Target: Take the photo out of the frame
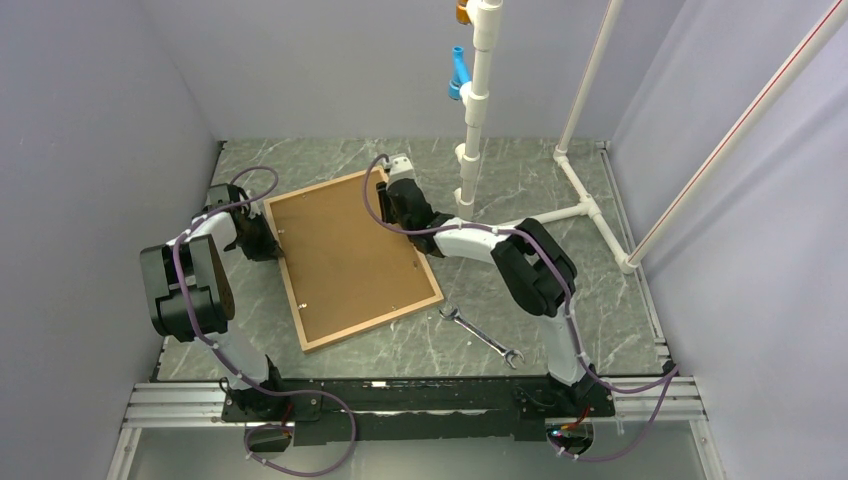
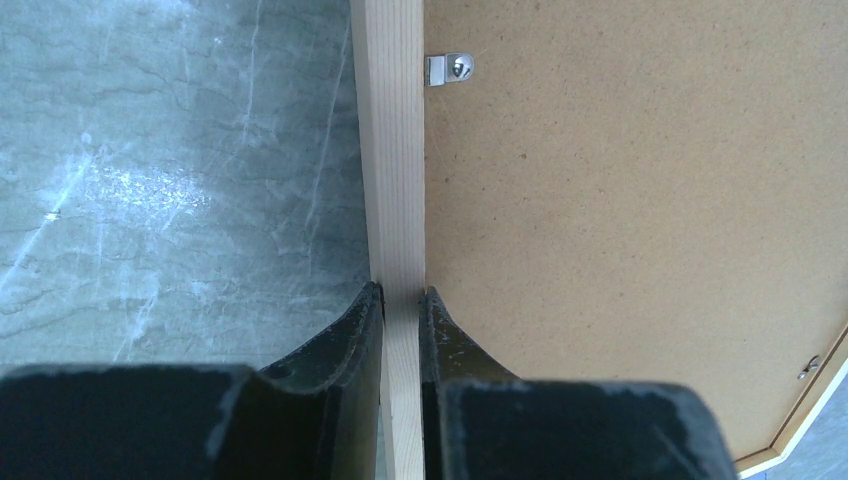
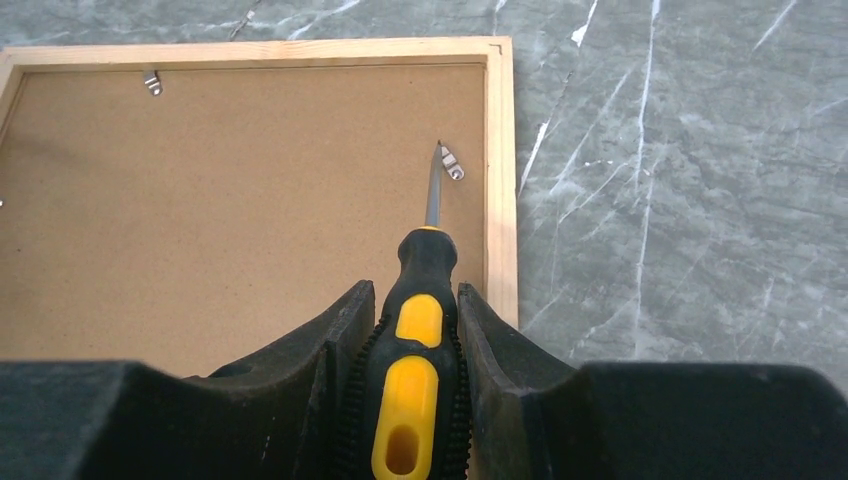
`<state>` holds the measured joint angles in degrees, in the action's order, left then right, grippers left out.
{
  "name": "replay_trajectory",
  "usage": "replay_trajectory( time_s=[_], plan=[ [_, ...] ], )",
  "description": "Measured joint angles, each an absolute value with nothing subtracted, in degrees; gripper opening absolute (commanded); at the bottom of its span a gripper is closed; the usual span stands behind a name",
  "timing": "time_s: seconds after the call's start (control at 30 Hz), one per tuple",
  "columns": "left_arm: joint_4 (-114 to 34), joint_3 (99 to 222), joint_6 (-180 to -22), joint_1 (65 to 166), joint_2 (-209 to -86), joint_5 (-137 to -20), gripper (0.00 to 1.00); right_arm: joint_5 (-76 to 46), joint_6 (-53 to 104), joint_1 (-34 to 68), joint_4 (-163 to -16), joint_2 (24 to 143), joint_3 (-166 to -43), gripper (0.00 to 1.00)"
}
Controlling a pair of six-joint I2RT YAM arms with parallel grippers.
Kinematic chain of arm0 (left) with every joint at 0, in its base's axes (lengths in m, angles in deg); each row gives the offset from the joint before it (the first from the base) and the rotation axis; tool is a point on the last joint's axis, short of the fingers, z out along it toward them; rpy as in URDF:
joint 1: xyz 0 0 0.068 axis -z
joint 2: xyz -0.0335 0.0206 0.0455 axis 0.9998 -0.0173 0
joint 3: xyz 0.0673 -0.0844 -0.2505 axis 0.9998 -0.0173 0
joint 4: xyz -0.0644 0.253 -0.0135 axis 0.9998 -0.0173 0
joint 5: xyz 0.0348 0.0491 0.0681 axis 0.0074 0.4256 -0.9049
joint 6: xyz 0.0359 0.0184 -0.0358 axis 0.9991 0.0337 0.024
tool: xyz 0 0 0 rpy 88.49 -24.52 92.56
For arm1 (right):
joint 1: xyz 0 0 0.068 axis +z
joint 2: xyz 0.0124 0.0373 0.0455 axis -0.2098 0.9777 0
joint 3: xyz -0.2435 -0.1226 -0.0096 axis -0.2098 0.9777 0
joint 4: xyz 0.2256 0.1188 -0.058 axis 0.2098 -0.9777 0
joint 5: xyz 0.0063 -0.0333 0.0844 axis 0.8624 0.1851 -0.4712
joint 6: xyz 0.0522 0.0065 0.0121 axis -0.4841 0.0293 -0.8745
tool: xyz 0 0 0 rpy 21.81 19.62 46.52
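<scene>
Top view: frame [image 1: 352,258] lies back-up on the tabletop [image 1: 560,300] between both arms, photo hidden under the backing board [image 1: 345,250]. Only this view shows the wrench [image 1: 482,334], nearer the arm bases than the right hand [image 3: 415,288].
Wrist views: left hand [image 2: 400,300] is clamped on the frame rail. The right hand grips a screwdriver [image 3: 418,330], tip just beside a metal clip [image 3: 452,162] ahead.

I find the top camera fixed above and behind both arm bases, looking down from a distance on the whole table [image 1: 600,300] and the entire frame [image 1: 372,321]. The left wrist camera looks along the left gripper [image 2: 402,290] at very close range onto one wood strip. The right wrist camera looks past the right gripper [image 3: 415,287] and its screwdriver [image 3: 420,325] from slightly farther back, and all three views share the brown backing board [image 1: 345,255].
</scene>
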<state>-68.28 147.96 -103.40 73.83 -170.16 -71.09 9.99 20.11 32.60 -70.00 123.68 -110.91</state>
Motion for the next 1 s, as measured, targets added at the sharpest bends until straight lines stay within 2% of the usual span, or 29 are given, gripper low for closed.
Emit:
replay_trajectory(
  time_s=[0.27,0.53,1.0],
  plan=[
    [-69.11,148.72,-103.44,73.83,-170.8,-71.0,0.0,13.51,21.51,34.83,-74.94,116.14,-110.19,0.0],
    [-69.29,148.85,-103.42,73.81,-170.86,-70.96,0.0,15.45,21.75,45.84,-75.94,102.72,-101.25,0.0],
    [-69.51,149.14,-103.42,73.65,-171.21,-70.45,0.0,9.99,16.09,61.27,-82.67,100.1,-96.55,0.0]
  ],
)
